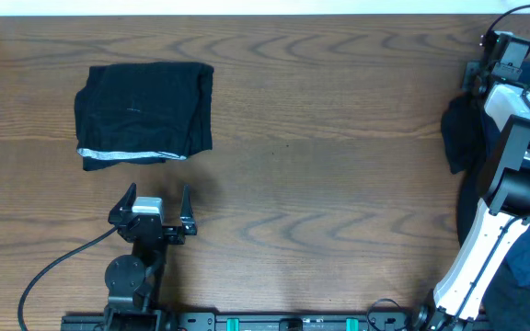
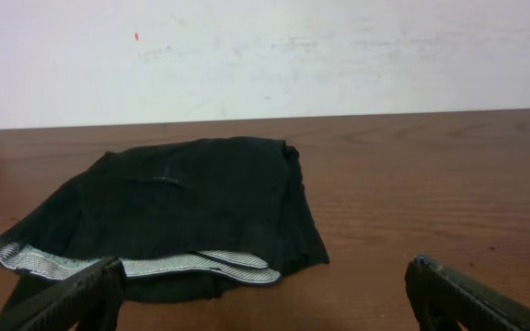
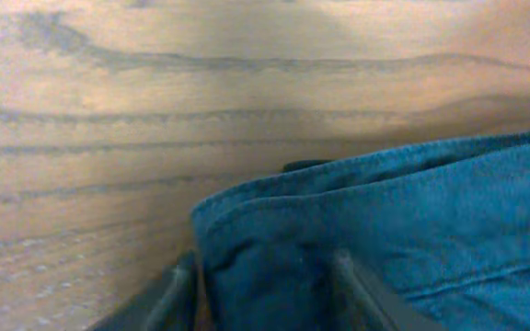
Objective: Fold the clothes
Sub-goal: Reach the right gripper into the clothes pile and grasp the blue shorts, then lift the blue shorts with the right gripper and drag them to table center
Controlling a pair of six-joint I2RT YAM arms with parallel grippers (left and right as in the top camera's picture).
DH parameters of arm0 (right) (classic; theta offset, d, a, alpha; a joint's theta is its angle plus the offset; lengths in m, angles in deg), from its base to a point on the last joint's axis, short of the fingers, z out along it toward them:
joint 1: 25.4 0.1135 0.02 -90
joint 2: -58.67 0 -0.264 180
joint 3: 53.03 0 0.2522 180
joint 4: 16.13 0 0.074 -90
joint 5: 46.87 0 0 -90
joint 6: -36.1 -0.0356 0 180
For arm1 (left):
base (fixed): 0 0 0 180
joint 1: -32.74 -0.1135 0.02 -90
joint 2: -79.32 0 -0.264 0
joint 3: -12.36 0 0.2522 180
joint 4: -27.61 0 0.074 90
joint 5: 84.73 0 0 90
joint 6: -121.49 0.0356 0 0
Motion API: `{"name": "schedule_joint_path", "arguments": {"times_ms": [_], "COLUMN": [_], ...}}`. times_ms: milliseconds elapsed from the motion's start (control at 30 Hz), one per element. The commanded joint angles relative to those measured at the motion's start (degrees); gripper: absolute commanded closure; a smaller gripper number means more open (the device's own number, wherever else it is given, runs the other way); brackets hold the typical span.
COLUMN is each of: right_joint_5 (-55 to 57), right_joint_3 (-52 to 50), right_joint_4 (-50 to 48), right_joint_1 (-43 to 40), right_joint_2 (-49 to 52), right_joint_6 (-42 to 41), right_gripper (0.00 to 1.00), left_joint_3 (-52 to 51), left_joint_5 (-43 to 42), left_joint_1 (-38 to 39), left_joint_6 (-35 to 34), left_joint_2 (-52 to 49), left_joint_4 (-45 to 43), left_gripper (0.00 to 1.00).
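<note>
Black garment folded – blue cloth at the right edge.
The folded black garment [image 1: 144, 112] lies at the upper left of the bench [image 1: 339, 184], with the left arm [image 1: 145, 230] just below it, jaws wide apart and empty. The right arm [image 1: 513, 156] reaches over blue cloth [image 3: 412, 221] – a fold sits between its jaws, clamped or not I cannot tell.
</note>
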Motion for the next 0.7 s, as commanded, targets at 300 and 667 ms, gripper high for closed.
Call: {"name": "schedule_joint_path", "arguments": {"times_ms": [300,667], "right_joint_5": [4.1,3.7], "right_joint_3": [-0.1,-0.1], "right_joint_4": [2.0,15.2], "right_joint_1": [0.1,1.3], "right_joint_2": [-2.9,-21.3], "right_joint_6": [-0.8,-0.8], "right_gripper": [0.99,0.99], "left_joint_3": [-0.9,-0.9], "left_joint_5": [0.7,0.7], "left_joint_1": [0.3,0.3], "left_joint_6": [0.5,0.5], "left_joint_2": [0.3,0.3], "left_joint_4": [2.1,2.1], "left_gripper": [0.02,0.02]}}
